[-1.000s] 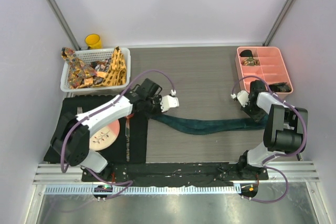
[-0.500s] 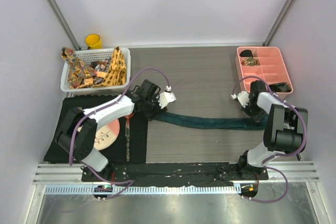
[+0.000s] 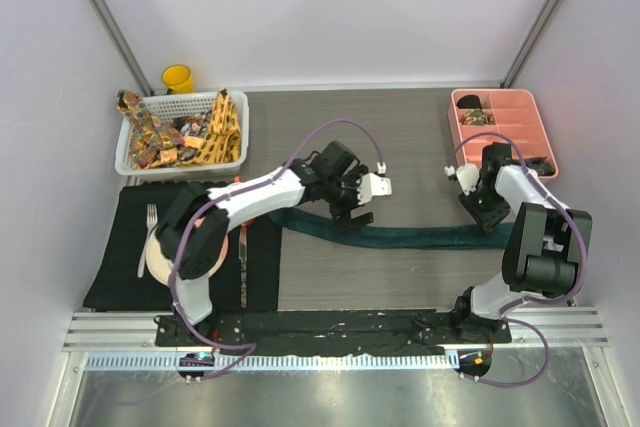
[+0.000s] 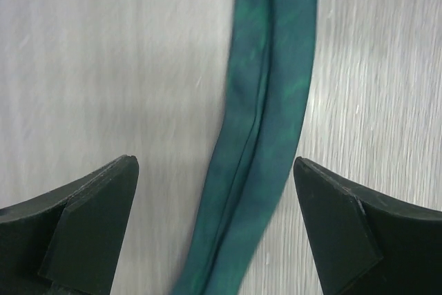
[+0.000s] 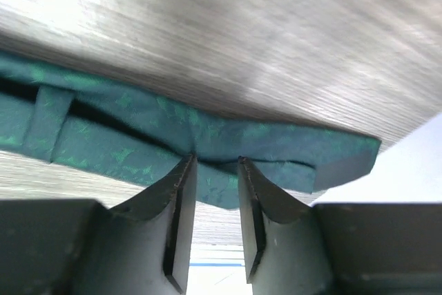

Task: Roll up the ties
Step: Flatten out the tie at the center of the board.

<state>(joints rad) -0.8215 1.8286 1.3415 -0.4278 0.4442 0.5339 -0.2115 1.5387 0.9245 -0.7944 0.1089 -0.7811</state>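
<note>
Grey wood-grain worktop (image 3: 400, 137) carries the teal tie (image 3: 420, 237) stretched straight from its middle toward the right edge, likely so rolling can start at one end. The left end effector (image 4: 214, 164) hangs spread wide astride the strip (clear of the cloth). The right end effector (image 5: 215, 162) has its fingers nearly together at the tie's right tip; whether it pinches, I cannot tell.

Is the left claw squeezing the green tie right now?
No, the left claw is wide open, and the green tie lies loose in the gap, touching neither side.
</note>
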